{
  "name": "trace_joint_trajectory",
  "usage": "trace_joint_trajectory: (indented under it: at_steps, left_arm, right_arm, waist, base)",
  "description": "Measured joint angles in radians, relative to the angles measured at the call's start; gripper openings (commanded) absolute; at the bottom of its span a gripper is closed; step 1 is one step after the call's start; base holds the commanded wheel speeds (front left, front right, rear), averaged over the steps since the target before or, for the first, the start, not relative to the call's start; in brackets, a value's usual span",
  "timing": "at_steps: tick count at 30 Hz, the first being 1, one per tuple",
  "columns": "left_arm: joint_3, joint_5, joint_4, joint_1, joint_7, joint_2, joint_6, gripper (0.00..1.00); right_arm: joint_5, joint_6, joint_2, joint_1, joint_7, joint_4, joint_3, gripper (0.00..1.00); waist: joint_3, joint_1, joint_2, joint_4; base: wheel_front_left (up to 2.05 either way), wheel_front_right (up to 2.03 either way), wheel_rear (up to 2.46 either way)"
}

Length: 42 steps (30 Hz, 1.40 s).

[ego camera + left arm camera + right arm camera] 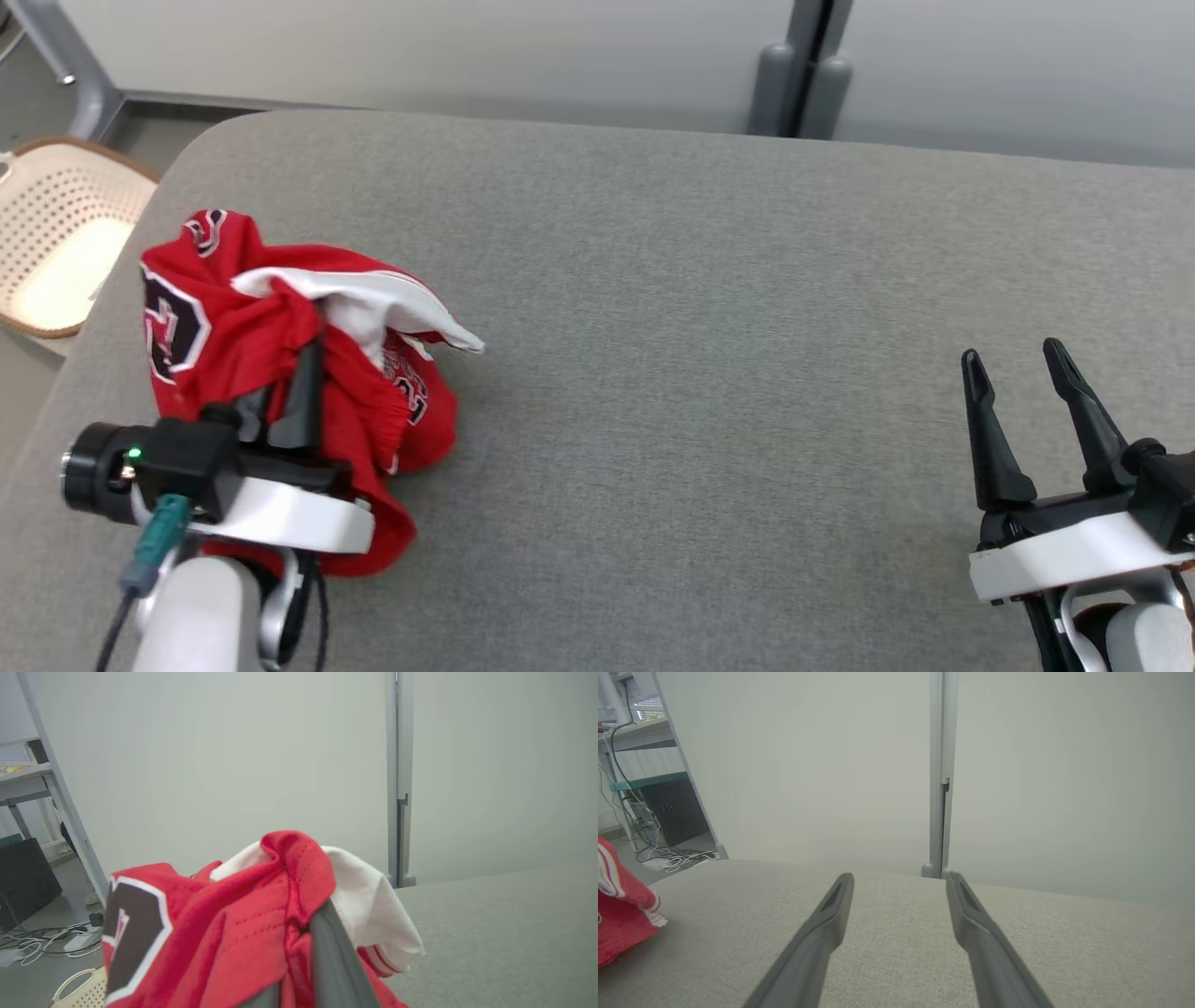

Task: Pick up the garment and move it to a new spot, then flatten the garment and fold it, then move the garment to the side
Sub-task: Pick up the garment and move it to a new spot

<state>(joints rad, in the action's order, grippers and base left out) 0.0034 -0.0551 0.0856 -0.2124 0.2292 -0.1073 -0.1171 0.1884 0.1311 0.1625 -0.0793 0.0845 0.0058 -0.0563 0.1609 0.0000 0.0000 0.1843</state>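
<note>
Garment (pixel 233 317) gripped at the left, the move under way

Red and white with dark lettering, the garment hangs crumpled over the near left part of the grey worktop (pixel 700 280), close to its left edge. A pale basket (pixel 56 233) stands beyond that edge. The left tool (pixel 297 373) is buried in the garment, its fingers drawn together and clamped on a bunch of red cloth. In the left wrist view a fold drapes over one finger, with a white panel hanging to the right of it. The garment looks to be held up over the worktop, with most of its bulk spread around the tool, so the lift is judged made and the carrying begun.

The right tool (pixel 1013 350) hangs at the near right, well apart from the garment. Its fingers are spread and hold nothing, over bare worktop.

By this reckoning carrying the garment to a new spot is in hand. Spreading it flat, folding it and setting it aside are all left. The wide open middle of the worktop seems the likely place for the spreading, and the idle right tool will probably be needed there.
</note>
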Motion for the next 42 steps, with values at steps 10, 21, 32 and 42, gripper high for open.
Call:
trace_joint_trajectory:
  at_steps: [10, 21, 32, 42]
  left_arm:
    - [-0.314, -0.068, 0.012, -0.077, -0.052, 0.032, -0.013, 0.0]
    - [-0.587, -0.116, 0.243, -0.304, -0.079, 0.05, -0.013, 0.0]
    - [-0.708, -0.205, 0.374, -0.334, -0.184, -0.008, -0.013, 1.0]
    - [-0.644, -0.263, 0.177, -0.156, -0.082, -0.069, 0.082, 1.0]
  right_arm:
    - [0.007, 0.0, -0.03, -0.03, 0.032, 0.013, 0.008, 1.0]
    - [0.04, 0.0, -0.062, -0.077, 0.104, 0.083, 0.015, 1.0]
    - [0.047, 0.0, -0.075, -0.093, 0.141, 0.137, 0.03, 1.0]
    - [0.026, 0.0, -0.044, -0.062, 0.112, 0.139, 0.038, 1.0]
  waist:
    - [0.003, -0.0001, 0.0, -0.199]
    - [0.129, 0.0, 0.0, -0.427]
    - [0.218, 0.0, 0.0, -0.485]
    - [0.113, 0.0, 0.0, -0.397]
  base:
    - [0.0, 0.0, 0.0]
    - [0.0, 0.0, 0.0]
    - [0.0, 0.0, 0.0]
    - [0.0, 0.0, 0.0]
